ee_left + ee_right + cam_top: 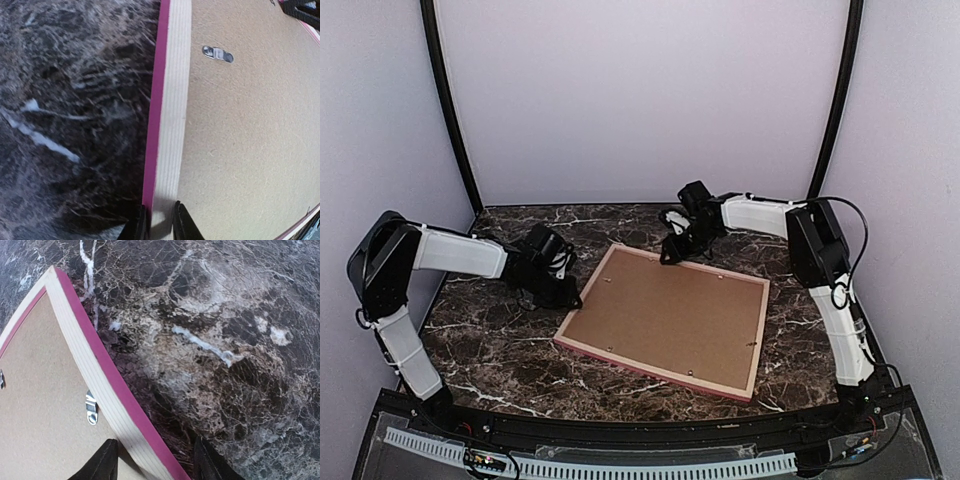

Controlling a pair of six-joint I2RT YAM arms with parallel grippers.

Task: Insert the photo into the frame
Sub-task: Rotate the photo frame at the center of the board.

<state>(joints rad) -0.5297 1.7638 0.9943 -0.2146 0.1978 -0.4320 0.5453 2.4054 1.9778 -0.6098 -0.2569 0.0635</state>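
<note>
Left wrist: frame (pixel 170 125) edge pinched in left end effector (pixel 159 217)

The left arm (pixel 450 252) rises from its base at the table's (pixel 500 350) near left corner, bends sharply at the elbow and reaches low to the right. The left gripper (pixel 159 226) points down, its two fingers (pixel 185 227) pinched close on either side of the frame (pixel 172 125) rail. The right arm (pixel 835 310) rises at the near right corner, folds at the elbow and stretches left along the far side, where the right gripper (pixel 155 462) hangs down with fingers (pixel 100 465) spread wide, straddling the frame's rail without closing on it.
</note>
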